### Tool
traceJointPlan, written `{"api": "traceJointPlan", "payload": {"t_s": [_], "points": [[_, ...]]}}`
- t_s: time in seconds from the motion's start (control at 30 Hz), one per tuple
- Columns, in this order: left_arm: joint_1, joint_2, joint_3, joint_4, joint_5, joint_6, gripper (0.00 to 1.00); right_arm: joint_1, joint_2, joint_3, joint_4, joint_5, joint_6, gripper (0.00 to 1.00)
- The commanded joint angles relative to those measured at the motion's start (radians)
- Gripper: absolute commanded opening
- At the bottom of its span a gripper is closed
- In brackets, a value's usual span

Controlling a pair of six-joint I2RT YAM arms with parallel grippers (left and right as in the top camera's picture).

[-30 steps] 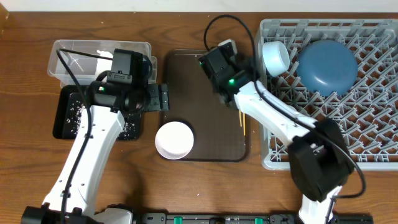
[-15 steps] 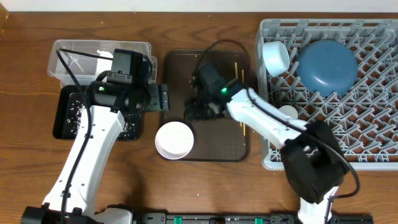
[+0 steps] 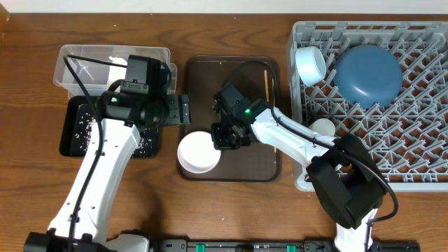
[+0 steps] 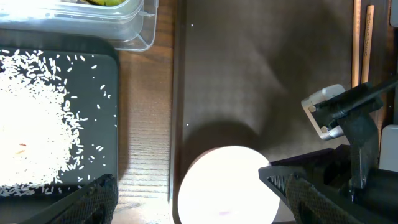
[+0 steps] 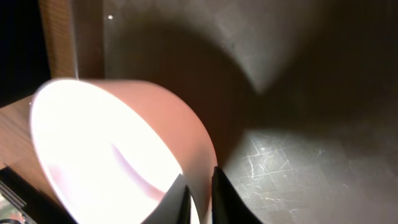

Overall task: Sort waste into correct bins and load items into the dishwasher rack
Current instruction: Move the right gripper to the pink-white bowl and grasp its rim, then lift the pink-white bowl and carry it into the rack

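Your right pincer [image 5: 199, 188] is clamped on the rim of the white bowl [image 3: 195, 155] on the brown tray [image 3: 238, 77], left pincer [image 3: 185, 110] idle and apart; next, lift the bowl clear and carry it to the dishwasher rack [image 3: 420, 161].

Left arm [image 3: 105, 161] rises from the table's near edge, and its wrist turns the left end effector [image 3: 183, 110] sideways toward the other arm. Its two dark fingers [image 4: 93, 199] are spread wide, with nothing between them. Right arm [image 3: 301, 136] folds back from its base and stretches across toward the left one, a green light glowing just behind the wrist. The right end effector [image 3: 225, 137] points down, its fingers [image 5: 221, 193] drawn close on the rim of the white bowl [image 3: 196, 155].
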Motion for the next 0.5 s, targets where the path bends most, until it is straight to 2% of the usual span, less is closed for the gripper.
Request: {"api": "traceJointPlan", "payload": {"t_s": [0.0,0.2,0.33,0.47], "points": [[0.003,-0.011,0.017,-0.002,-0.013,0.006,0.89,0.014,0.015,-0.005,0.000,-0.007,0.018,0.02],[0.003,-0.011,0.017,-0.002,-0.013,0.006,0.89,-0.008,0.003,-0.004,-0.002,-0.003,0.013,0.01],[0.003,-0.011,0.017,-0.002,-0.013,0.006,0.89,-0.090,-0.078,-0.003,-0.032,0.042,-0.019,0.01],[0.003,-0.011,0.017,-0.002,-0.013,0.006,0.89,-0.207,-0.239,-0.003,-0.111,0.253,-0.039,0.01]]}}
